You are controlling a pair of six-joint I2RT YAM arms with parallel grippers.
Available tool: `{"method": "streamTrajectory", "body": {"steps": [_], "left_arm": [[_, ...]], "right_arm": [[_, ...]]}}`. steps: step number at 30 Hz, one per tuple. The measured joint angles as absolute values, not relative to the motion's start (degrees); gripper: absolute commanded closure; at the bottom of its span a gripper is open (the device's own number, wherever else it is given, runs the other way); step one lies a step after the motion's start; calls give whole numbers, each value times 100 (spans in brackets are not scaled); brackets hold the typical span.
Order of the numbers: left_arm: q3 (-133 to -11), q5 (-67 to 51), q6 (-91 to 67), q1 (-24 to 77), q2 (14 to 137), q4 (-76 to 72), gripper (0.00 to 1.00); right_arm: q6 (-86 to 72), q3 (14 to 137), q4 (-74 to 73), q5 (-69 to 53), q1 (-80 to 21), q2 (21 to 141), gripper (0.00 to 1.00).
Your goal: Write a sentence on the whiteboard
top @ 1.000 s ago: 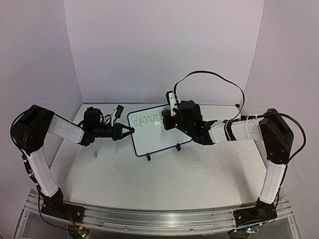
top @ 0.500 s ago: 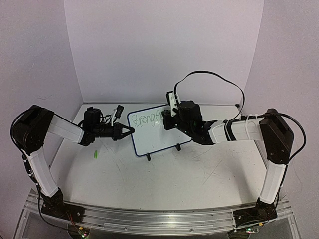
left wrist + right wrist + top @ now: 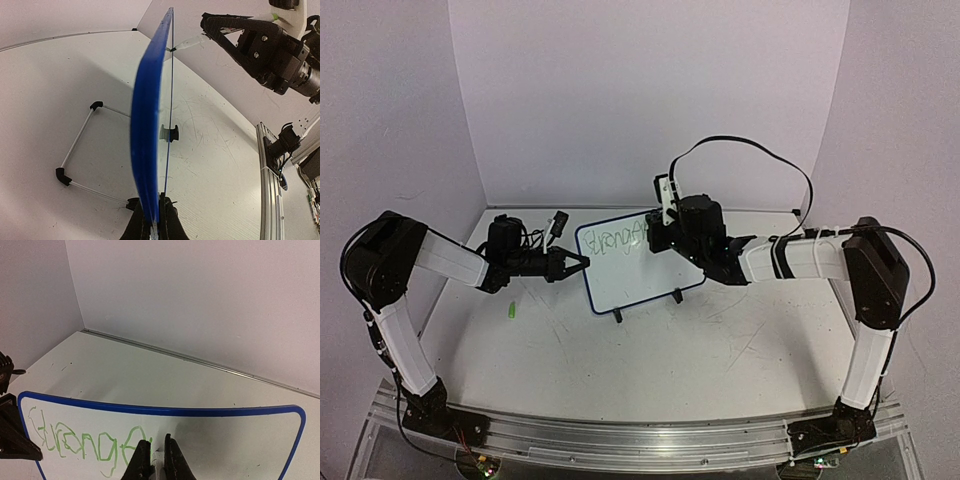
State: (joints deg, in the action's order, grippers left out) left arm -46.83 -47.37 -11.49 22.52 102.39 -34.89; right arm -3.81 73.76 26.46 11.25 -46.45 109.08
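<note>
The whiteboard (image 3: 638, 272) stands upright on the counter (image 3: 620, 350), the left gripper (image 3: 580, 262) pinched shut on its edge. The right gripper (image 3: 152, 460), closed on what looks like the pen (image 3: 188, 44) (tip at the board), could press too hard, tipping it or smearing the sentence (image 3: 85, 440).

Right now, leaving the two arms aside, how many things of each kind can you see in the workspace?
Whiteboard: 1
Marker pen: 1
Small green piece on the table: 1
Wire prop behind the board: 1
Total: 4
</note>
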Motion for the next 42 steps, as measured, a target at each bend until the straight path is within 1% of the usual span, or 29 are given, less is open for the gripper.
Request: {"method": "streamTrajectory", "body": {"steps": [18,27,36,42], "left_arm": [[-4683,-4728,-1149,2252,10237,-3479,100],[-4683,-4733,-1088,2257,10226,-3467,100],[-4683,-4664,-1016,2277,10158,-3385,100],[-4683,-4633,-936,2290,10119,-3307,100]], "right_arm": [[-341,7373,2678,1403,-4631,10897,100],[-303,6884,2911,957,-4557,10461,100],[-131,6424,3044,831,-4488,9979,100],[87,6194,3039,788,-4285,9870,100]]}}
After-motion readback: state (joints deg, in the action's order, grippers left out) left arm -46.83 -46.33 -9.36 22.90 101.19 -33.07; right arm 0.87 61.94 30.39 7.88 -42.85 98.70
